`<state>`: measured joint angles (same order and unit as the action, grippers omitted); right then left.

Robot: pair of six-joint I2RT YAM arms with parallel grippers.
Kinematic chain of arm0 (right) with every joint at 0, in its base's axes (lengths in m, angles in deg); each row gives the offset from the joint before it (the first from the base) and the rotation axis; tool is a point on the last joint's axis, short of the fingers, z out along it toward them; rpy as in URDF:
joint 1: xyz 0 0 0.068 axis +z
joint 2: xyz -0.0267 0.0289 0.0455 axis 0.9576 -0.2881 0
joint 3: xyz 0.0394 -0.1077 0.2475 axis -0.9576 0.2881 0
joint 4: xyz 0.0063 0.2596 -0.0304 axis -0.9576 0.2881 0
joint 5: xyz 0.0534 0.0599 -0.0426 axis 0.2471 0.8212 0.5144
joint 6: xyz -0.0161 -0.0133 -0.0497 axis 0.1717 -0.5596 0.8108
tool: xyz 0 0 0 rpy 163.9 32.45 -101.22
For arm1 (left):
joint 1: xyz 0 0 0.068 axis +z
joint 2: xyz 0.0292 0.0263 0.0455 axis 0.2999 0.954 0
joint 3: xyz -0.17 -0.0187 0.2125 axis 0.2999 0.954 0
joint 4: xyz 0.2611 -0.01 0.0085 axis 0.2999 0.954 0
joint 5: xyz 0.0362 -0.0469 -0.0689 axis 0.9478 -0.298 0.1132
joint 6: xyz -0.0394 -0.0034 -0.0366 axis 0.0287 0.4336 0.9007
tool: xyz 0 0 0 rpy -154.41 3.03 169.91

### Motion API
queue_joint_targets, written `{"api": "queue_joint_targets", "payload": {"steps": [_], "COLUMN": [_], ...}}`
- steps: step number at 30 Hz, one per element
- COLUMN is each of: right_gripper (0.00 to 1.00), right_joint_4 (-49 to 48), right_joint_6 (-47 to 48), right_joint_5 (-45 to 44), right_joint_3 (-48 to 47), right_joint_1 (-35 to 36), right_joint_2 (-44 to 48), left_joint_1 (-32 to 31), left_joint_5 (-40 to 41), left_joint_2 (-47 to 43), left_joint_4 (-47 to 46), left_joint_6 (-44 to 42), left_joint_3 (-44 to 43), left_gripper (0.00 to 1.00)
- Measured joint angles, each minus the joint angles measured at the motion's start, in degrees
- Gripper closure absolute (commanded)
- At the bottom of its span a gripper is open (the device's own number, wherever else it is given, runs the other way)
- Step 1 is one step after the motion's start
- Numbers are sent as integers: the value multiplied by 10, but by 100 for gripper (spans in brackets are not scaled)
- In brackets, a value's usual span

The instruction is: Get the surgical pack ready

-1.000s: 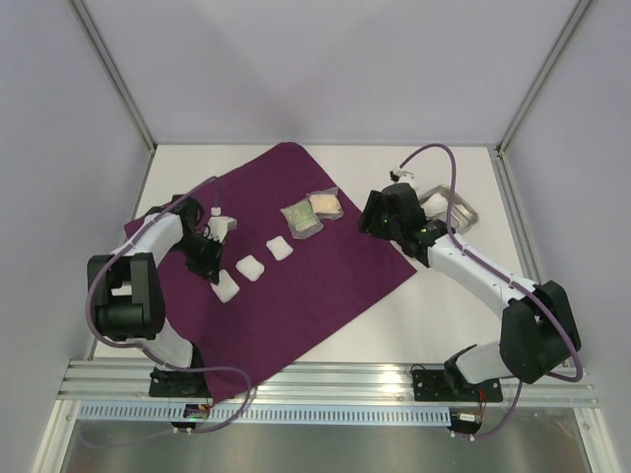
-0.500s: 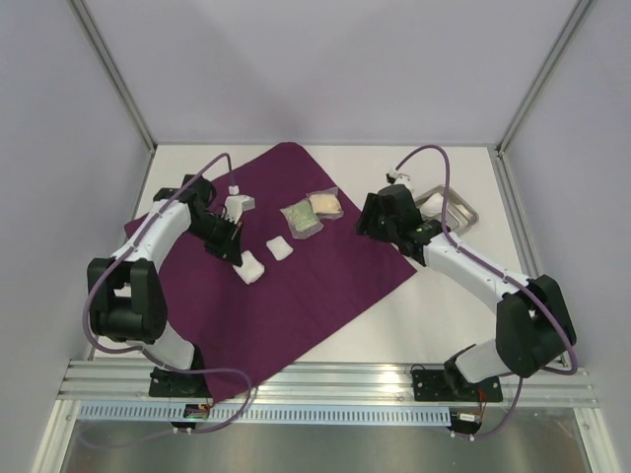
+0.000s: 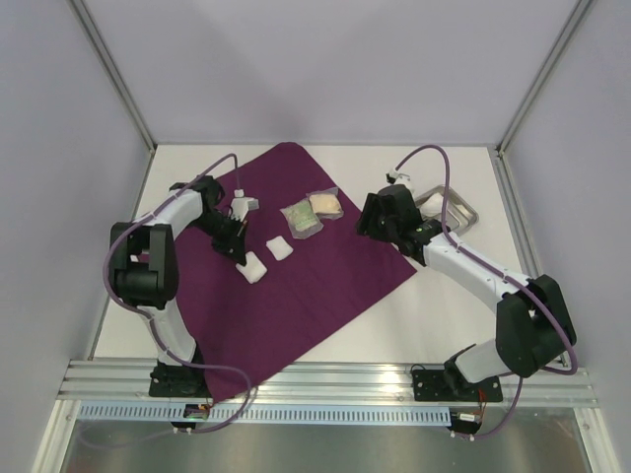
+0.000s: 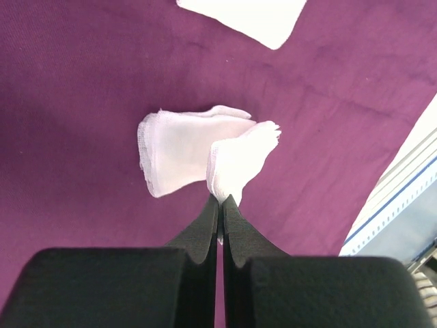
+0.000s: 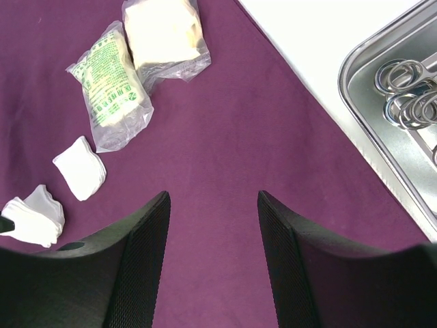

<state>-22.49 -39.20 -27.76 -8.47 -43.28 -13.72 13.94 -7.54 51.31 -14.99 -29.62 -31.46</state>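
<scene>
the left gripper (image 4: pixel 220 199) was shut tight, pinching the corner of one gauze (image 4: pixel 242 157), which drooped onto a second gauze (image 4: pixel 174 154) lying flat on the cloth (image 3: pixel 315 296). a second earlier three squares had lain in a row on the cloth, with the gripper at the nearest, left-most one. that spot now showed bare purple. the left arm had swung farther out and to the right, and hung over the middle place in the row. the third gauze (image 3: pixel 281 248) lay where it had been, just beyond and apart from the other two.

the right gripper (image 5: pixel 213 198) hung over the right part of the cloth, jaws apart with nothing between them. it stood much as before and had only shifted a little, so more of the tray (image 3: pixel 471 214) showed from above. the tray sat on the bare table (image 3: pixel 444 315) near the cloth's right edge, with forceps (image 5: pixel 403 89) inside. the green packet (image 3: pixel 301 219) and the pale packet (image 3: pixel 325 205) lay touching on the far part of the cloth, unmoved.
</scene>
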Motion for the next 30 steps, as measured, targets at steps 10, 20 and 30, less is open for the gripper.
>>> {"api": "queue_joint_targets", "payload": {"steps": [10,20,30], "right_gripper": [43,43,43], "right_joint_4": [2,12,18], "right_joint_6": [1,1,9], "right_joint_5": [-2,-2,-9], "right_joint_3": [0,0,0], "right_joint_1": [0,0,0], "right_joint_2": [0,0,0], "left_joint_1": [0,0,0], "left_joint_5": [46,82,104], "left_joint_2": [13,3,35], "left_joint_4": [-29,-34,-38], "left_joint_6": [21,27,32], "left_joint_3": [-2,-15,-16], "left_gripper": [72,52,52]}}
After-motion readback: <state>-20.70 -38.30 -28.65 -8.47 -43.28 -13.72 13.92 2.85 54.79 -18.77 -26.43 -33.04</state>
